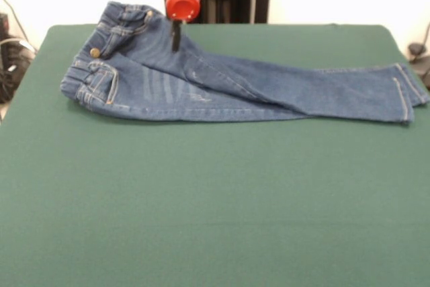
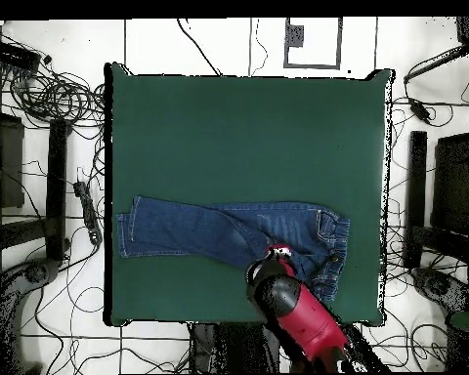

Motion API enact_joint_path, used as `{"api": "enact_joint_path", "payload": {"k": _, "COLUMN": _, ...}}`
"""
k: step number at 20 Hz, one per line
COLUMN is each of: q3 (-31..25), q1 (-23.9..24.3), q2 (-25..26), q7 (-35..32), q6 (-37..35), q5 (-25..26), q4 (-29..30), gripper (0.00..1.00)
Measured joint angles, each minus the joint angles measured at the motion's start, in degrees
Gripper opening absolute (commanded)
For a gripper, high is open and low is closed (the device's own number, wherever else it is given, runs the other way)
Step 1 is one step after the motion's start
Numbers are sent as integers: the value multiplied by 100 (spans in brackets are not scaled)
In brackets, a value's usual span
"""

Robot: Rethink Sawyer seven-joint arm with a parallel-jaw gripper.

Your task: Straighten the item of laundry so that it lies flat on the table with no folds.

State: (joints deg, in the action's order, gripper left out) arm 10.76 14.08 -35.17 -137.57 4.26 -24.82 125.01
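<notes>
While the red and black arm (image 2: pixel 302 317) is lowered from above over the upper part of the jeans (image 1: pixel 235 82), its gripper (image 1: pixel 176 37) is seen as one dark stem below a red round part, its tip in the air well above the denim just below the waistband. Whether the jaws are spread or pressed together cannot be told. In the overhead view the gripper is hidden under the arm. The jeans are laid on the far half of the green counter (image 1: pixel 201 199), long axis across it, waistband at the front view's left, hems at its right, one leg crossed over the other.
</notes>
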Motion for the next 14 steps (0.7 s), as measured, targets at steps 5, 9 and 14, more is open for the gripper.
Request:
{"api": "enact_joint_path", "payload": {"k": 5, "q3": 9, "q1": -131, "q2": 0, "q7": 0, "q6": 0, "q5": -23, "q4": -202, "gripper": 100}}
{"api": "enact_joint_path", "payload": {"k": 9, "q3": 9, "q1": -317, "q2": 30, "q7": 0, "q6": 0, "q5": -172, "q4": -260, "gripper": 100}}
{"api": "enact_joint_path", "payload": {"k": 14, "q3": 7, "q1": -688, "q2": 195, "q7": -1, "q6": 0, "q5": -550, "q4": -256, "gripper": 100}}
